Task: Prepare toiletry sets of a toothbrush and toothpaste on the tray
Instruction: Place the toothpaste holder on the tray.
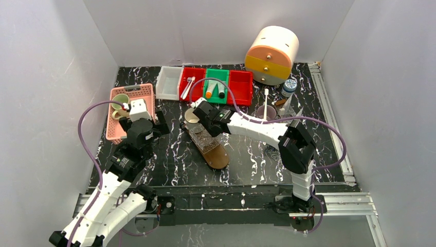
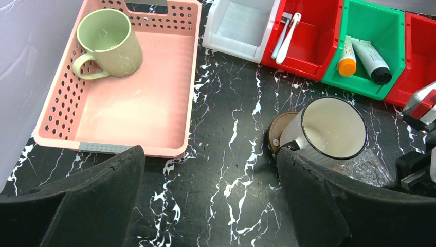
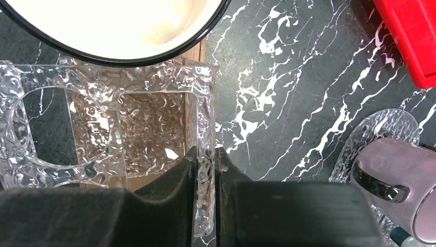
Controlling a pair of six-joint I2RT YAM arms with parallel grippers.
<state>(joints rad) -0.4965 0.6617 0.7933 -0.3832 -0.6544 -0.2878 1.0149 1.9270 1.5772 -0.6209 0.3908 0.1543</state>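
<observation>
A razor and a slim white toothbrush (image 2: 287, 34) lie in a red bin (image 1: 191, 82). Beside them, in the green bin (image 1: 217, 84), lie two toothpaste tubes, one with an orange cap (image 2: 347, 60) and one with a dark cap (image 2: 374, 62). An oval wooden tray (image 1: 218, 157) lies mid-table with a clear textured holder (image 3: 149, 128) on it. My right gripper (image 3: 205, 154) is shut on that holder's right wall. My left gripper (image 2: 210, 154) hangs open over bare table, between the pink basket (image 2: 128, 110) and a white mug (image 2: 329, 131).
A green mug (image 2: 109, 43) stands in the pink basket. A white bin (image 1: 169, 82) and another red bin (image 1: 240, 86) flank the row. A greyish cup (image 3: 396, 180) with a toothbrush (image 1: 266, 98) in it, a round drawer unit (image 1: 272, 54) and a small jar (image 1: 290, 85) stand at the back right.
</observation>
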